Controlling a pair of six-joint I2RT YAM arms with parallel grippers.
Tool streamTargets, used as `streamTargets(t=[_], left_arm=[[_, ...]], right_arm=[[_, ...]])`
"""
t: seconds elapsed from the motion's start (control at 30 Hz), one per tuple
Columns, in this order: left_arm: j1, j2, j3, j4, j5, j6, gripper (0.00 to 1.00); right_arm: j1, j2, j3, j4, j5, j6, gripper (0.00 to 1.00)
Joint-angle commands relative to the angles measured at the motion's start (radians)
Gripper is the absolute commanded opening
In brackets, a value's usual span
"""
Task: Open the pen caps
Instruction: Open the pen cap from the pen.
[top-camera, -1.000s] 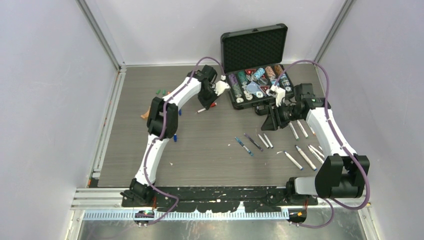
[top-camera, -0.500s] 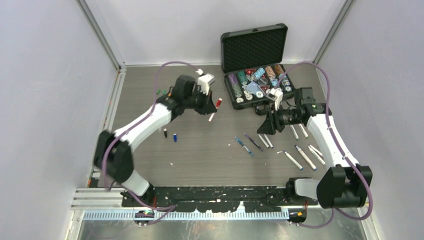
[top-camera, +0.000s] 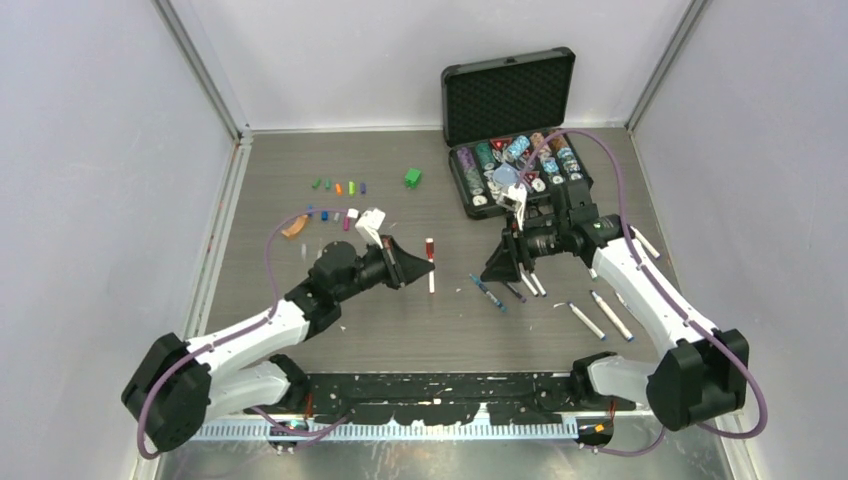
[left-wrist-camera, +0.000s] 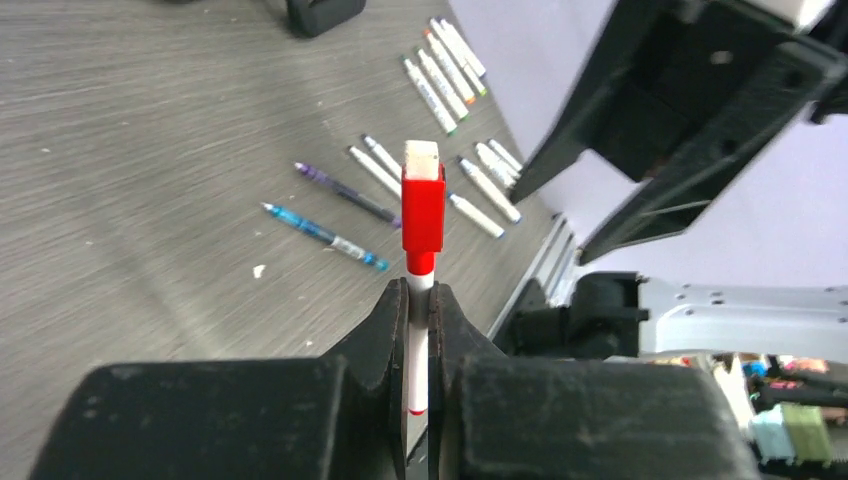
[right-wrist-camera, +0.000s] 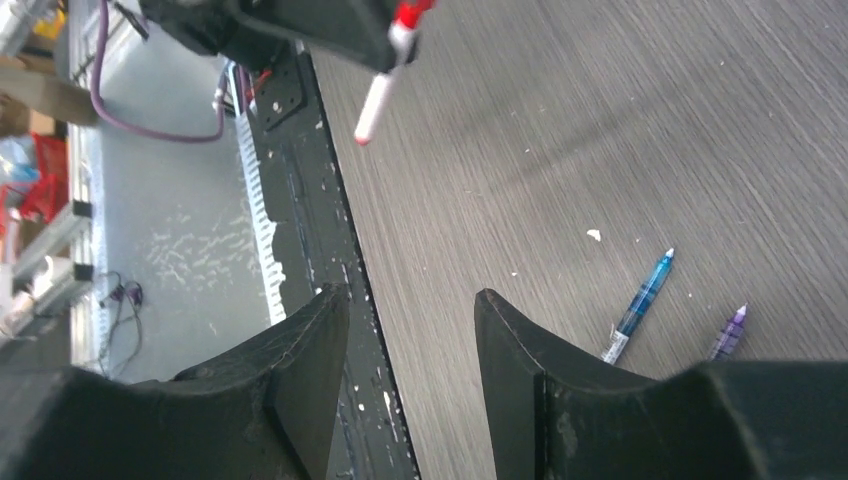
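My left gripper (top-camera: 418, 264) (left-wrist-camera: 421, 296) is shut on the white barrel of a pen (top-camera: 432, 275) (left-wrist-camera: 419, 340). Its red pen cap (top-camera: 430, 248) (left-wrist-camera: 423, 208) is on and sticks out beyond the fingertips. My right gripper (top-camera: 490, 272) (right-wrist-camera: 410, 294) is open with nothing between its fingers. It faces the held pen (right-wrist-camera: 378, 95) from the right, a short gap away. Loose pen caps (top-camera: 338, 187) lie in a row at the far left. Other pens (top-camera: 597, 318) (left-wrist-camera: 440, 88) lie on the table to the right.
An open black case (top-camera: 512, 100) of poker chips stands at the back. A green cube (top-camera: 412, 178) lies left of it. A blue pen (top-camera: 487, 293) (right-wrist-camera: 640, 298) and a purple pen (top-camera: 511, 289) (right-wrist-camera: 728, 334) lie under the right gripper. An orange object (top-camera: 293, 227) lies at the left.
My left arm swung from beside the case to the table's middle front, carrying the red-capped pen. My right gripper moved left toward it, and its jaws stand wider.
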Motion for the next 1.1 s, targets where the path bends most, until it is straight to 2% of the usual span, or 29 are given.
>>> streamTargets(t=[0.0, 0.1, 0.3, 0.6, 0.83, 1.07], left_arm=[[-0.086, -0.068, -0.055, 0.243, -0.22, -0.103, 0.0], [-0.137, -0.041, -0.057, 0.269, -0.286, -0.114, 0.0], [-0.209, 0.05, -0.074, 0.401, -0.414, -0.111, 0.0], [-0.272, 0.146, -0.029, 0.505, -0.484, -0.096, 0.0], [-0.305, 0.153, -0.039, 0.534, -0.55, -0.094, 0.0], [-0.321, 0.173, -0.033, 0.562, -0.567, -0.1, 0.0]], right_arm=[[0.001, 0.045, -0.016, 0.243, -0.047, 0.277, 0.55], [0.003, 0.091, -0.013, 0.268, -0.069, 0.348, 0.56], [0.06, 0.117, -0.093, 0.469, -0.104, 0.541, 0.58], [0.109, 0.14, -0.114, 0.581, -0.069, 0.636, 0.57], [0.129, 0.153, -0.118, 0.593, -0.042, 0.648, 0.49], [0.151, 0.164, -0.112, 0.598, -0.043, 0.651, 0.36]])
